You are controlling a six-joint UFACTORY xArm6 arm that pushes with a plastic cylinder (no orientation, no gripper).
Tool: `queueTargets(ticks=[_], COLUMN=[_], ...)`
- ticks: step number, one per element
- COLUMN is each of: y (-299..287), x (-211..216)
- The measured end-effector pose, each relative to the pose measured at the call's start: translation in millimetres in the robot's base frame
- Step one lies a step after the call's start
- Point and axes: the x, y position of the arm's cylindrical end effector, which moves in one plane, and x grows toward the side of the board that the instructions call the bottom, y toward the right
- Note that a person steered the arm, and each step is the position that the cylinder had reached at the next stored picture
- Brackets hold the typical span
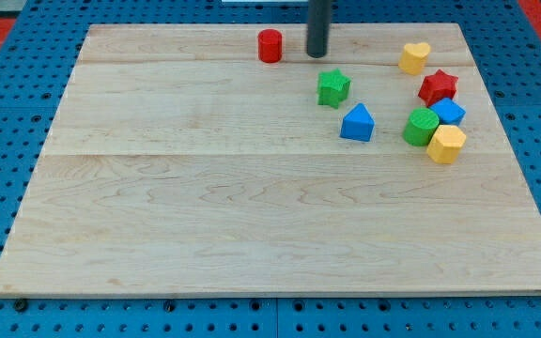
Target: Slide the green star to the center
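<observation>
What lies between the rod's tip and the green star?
Nothing: in the camera view, only bare board separates my tip from the green star.

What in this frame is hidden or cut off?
- Rod: the view's top edge cuts it off; only the lower part and my tip show.
- Blue cube: partly covered by the yellow block.
- Green block: shape unclear, crowded by neighbours.

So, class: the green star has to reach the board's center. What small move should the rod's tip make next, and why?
Probably push toward the view's bottom-left. My tip sits just above and left of the green star, not touching, and the center lies down-left of the star. First shift slightly right, so the push doesn't drive it onto the blue block.
</observation>
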Motion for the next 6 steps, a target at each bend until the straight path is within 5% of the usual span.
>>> queueTargets(ticks=[1,4,6], y=[32.9,-264.3,-258.0], x=[-9.5,-20.9,-20.9])
